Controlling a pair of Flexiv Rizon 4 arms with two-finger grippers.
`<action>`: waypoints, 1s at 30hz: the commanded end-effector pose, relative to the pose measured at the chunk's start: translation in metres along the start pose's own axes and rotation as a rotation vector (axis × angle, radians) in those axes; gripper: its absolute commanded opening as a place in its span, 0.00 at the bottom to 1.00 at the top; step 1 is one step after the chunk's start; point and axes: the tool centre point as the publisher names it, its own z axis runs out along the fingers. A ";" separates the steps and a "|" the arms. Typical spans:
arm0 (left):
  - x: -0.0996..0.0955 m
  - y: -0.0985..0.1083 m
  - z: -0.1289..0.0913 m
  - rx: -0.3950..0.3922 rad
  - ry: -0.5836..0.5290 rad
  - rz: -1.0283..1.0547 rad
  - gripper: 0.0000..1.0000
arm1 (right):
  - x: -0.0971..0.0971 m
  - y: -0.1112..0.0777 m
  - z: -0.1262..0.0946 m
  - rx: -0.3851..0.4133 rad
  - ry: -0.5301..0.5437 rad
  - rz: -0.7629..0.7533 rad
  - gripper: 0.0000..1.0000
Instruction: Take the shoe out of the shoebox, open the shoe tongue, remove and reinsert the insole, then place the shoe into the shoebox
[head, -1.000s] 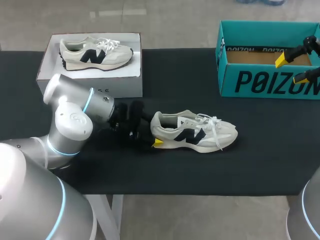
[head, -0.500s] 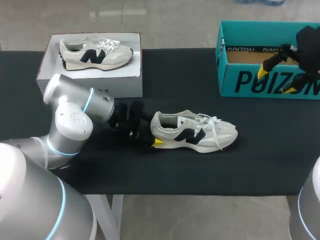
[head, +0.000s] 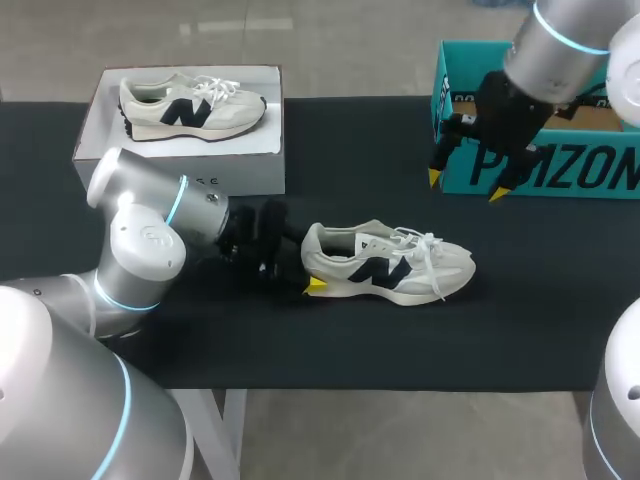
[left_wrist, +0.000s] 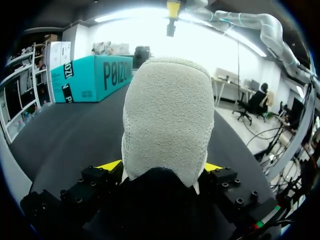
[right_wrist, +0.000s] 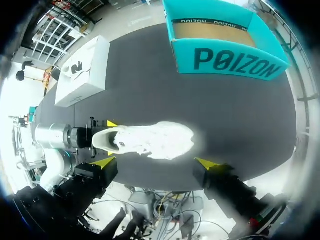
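Right arm has swung in from the table's right edge, where its gripper hung over the teal box a second ago. Right gripper (head: 465, 185) now hangs just in front of that box's (head: 455, 150) near-left corner, above the table (head: 350, 340), fingers pointing down and spread apart with nothing between them. Left arm and shoe: no shift. Left gripper (head: 308, 266) lies low over the table, clamped on the heel of the shoe (head: 390, 265); in head view one yellow tip shows on the near side of the heel, the other is hidden behind it. Left wrist view: the shoe's (left_wrist: 167, 120) heel fills the space between the left gripper's (left_wrist: 162, 167) fingers, a yellow tip against each side. Shoe stands on its sole on the table, toe pointing away from the left gripper, laces loose on top, well apart from the right gripper. Right wrist view: shoe (right_wrist: 147, 140) is well ahead of the right gripper (right_wrist: 155, 162), untouched by its fingers (right_wrist: 103, 161); left gripper (right_wrist: 97, 139) sits at the heel end; teal box (right_wrist: 225, 60) lies farther ahead, past the shoe, its top uncovered. White box (head: 100, 140) sits beyond the left gripper, well apart from it, with a second shoe (head: 190, 105) in or on it, cannot tell which.
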 end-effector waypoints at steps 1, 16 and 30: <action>-0.001 0.001 0.000 -0.002 0.002 0.000 0.00 | 0.025 0.013 0.036 0.050 -0.314 0.024 1.00; -0.001 0.001 0.000 -0.002 0.002 0.000 0.00 | 0.063 0.013 0.089 0.049 -0.427 -0.094 1.00; -0.001 0.001 0.000 -0.002 0.002 0.000 0.00 | 0.065 0.002 0.133 0.070 -0.523 -0.146 1.00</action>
